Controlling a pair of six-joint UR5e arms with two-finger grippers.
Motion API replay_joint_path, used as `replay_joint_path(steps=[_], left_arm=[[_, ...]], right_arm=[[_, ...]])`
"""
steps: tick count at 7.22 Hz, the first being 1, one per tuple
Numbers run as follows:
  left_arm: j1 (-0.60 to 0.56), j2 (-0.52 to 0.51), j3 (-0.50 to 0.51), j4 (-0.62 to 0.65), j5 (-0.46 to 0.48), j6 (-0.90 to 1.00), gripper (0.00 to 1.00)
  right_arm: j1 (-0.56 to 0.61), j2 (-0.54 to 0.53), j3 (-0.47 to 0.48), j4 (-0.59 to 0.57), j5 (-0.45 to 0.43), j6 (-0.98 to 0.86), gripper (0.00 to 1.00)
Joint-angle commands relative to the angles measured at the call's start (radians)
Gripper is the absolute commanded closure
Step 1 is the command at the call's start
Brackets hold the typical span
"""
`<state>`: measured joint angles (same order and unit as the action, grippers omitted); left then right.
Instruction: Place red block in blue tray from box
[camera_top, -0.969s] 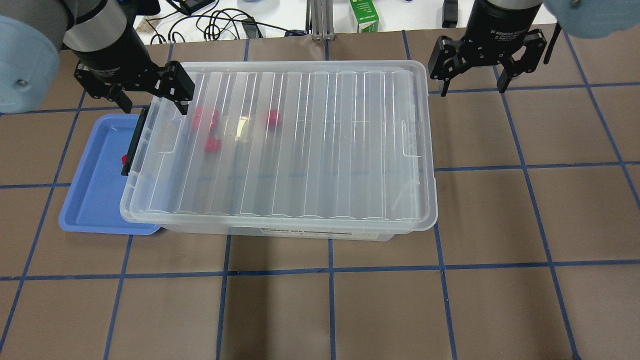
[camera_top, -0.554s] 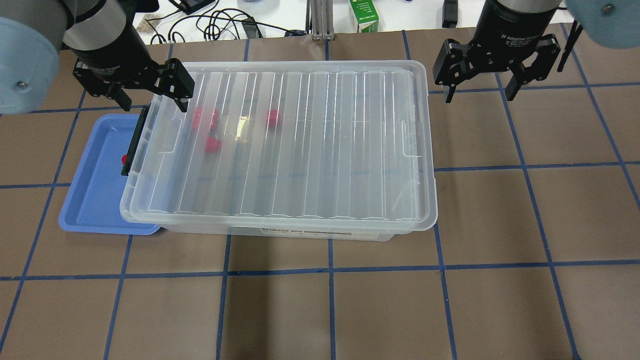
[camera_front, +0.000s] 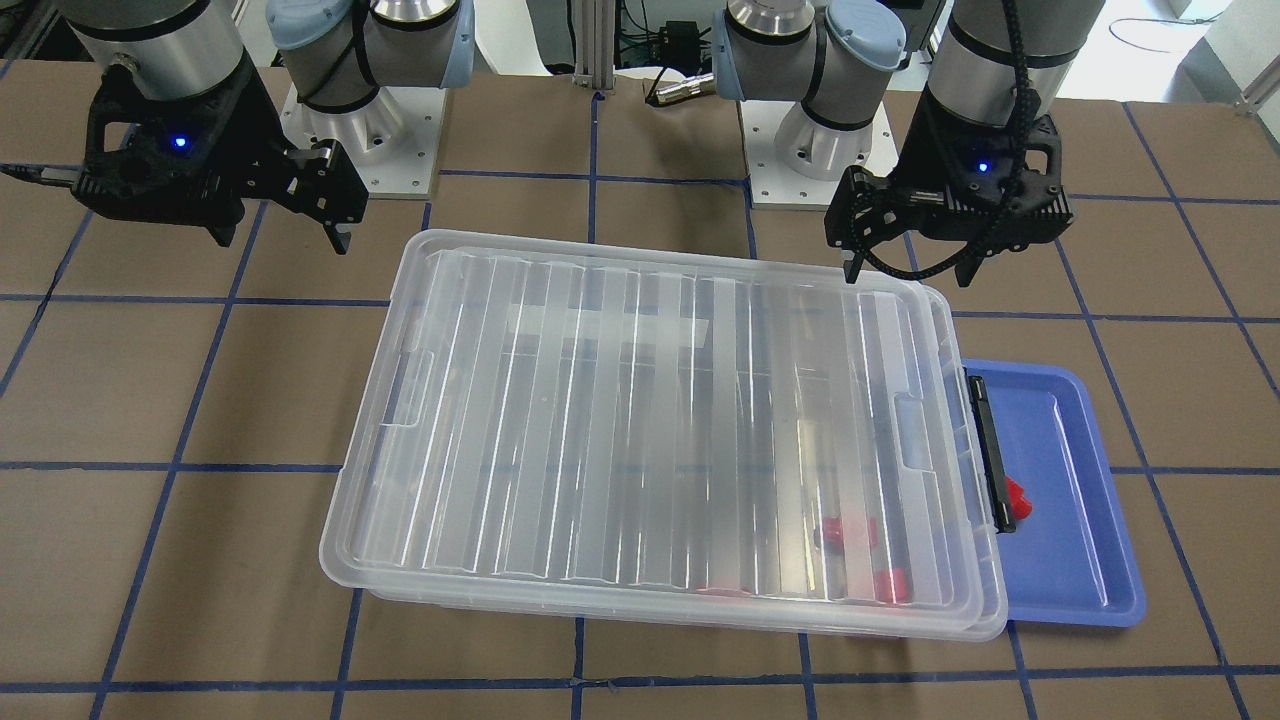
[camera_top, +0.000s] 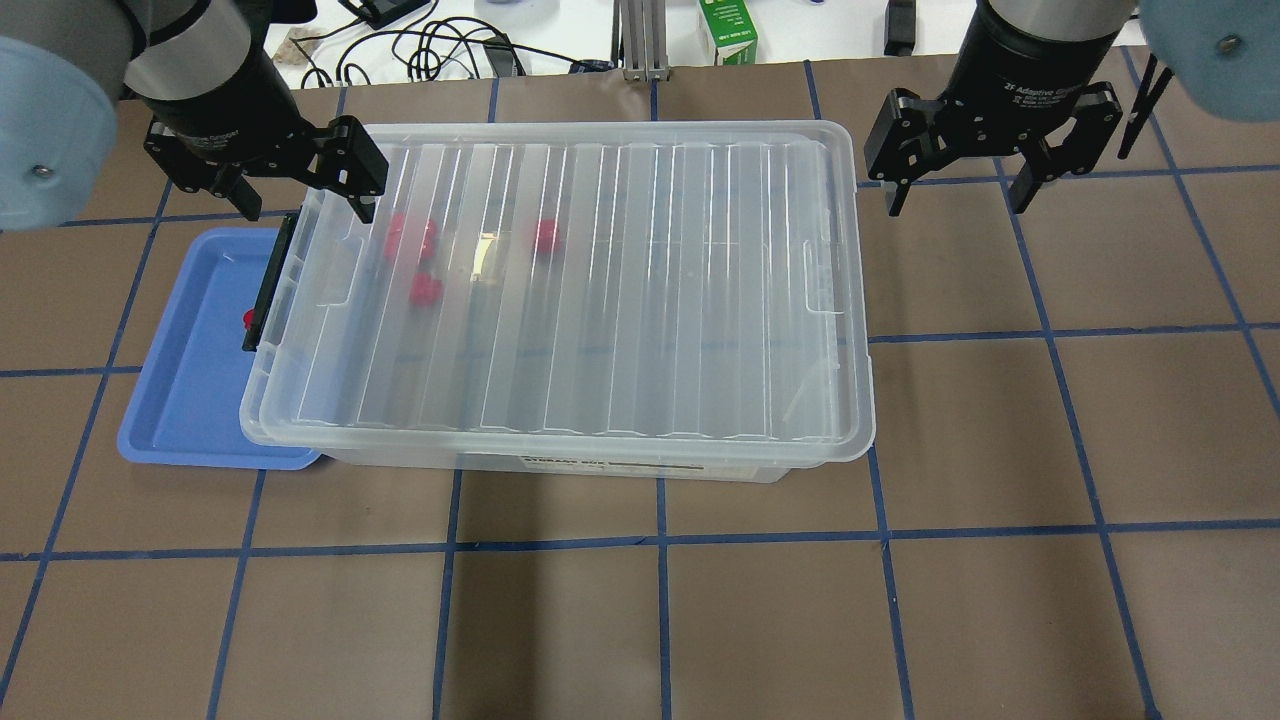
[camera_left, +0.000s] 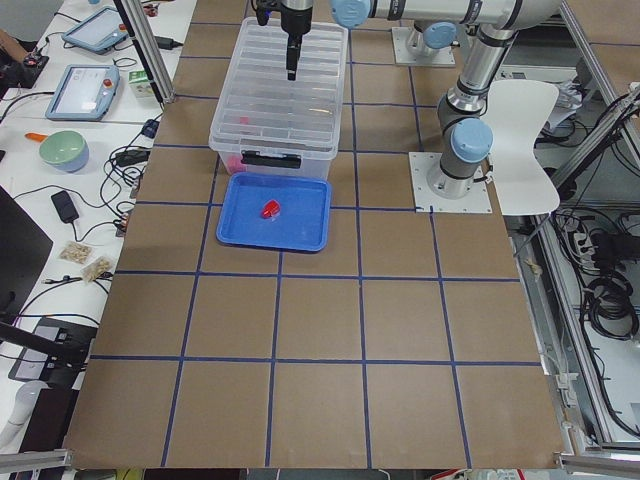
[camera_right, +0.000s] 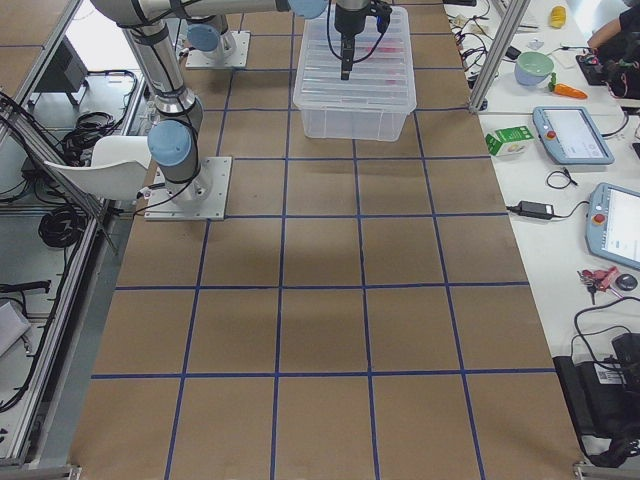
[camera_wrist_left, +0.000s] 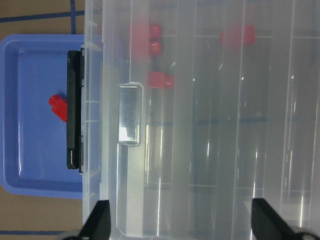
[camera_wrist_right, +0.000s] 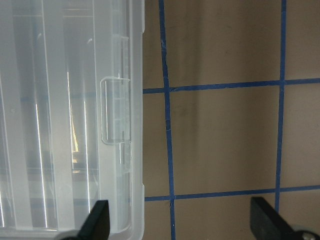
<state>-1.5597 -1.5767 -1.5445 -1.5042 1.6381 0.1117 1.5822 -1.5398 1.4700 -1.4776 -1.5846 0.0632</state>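
The box (camera_top: 600, 300) is a clear bin that sits mid-table with its ribbed lid on and its black latch (camera_top: 268, 285) facing the blue tray (camera_top: 185, 380). Several red blocks (camera_top: 412, 238) show blurred through the lid near the latch end. One red block (camera_wrist_left: 58, 106) lies in the tray (camera_wrist_left: 30, 135) beside the latch; it also shows in the front-facing view (camera_front: 1018, 500). My left gripper (camera_top: 305, 205) is open and empty above the box's near left part. My right gripper (camera_top: 957, 205) is open and empty over bare table past the box's right end.
A green carton (camera_top: 728, 30) and cables (camera_top: 430, 45) lie beyond the table's far edge. The arm bases (camera_front: 360, 150) stand on the near side of the box. The tray's right side is tucked under the box's overhanging lid. Brown table with a blue tape grid lies all around.
My right gripper has shifted slightly to the right and toward the near side, still open. My left gripper and the box have barely moved.
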Motion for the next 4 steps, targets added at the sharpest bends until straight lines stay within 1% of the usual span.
replay_joint_path(steps=[1, 4], left_arm=[[0.003, 0.012, 0.003, -0.02, -0.001, 0.062, 0.0], [0.001, 0.0, 0.001, -0.034, -0.007, 0.026, 0.0]], right_arm=[[-0.002, 0.0, -0.003, -0.001, -0.005, 0.0, 0.0], [-0.002, 0.0, -0.004, 0.0, -0.006, 0.003, 0.0]])
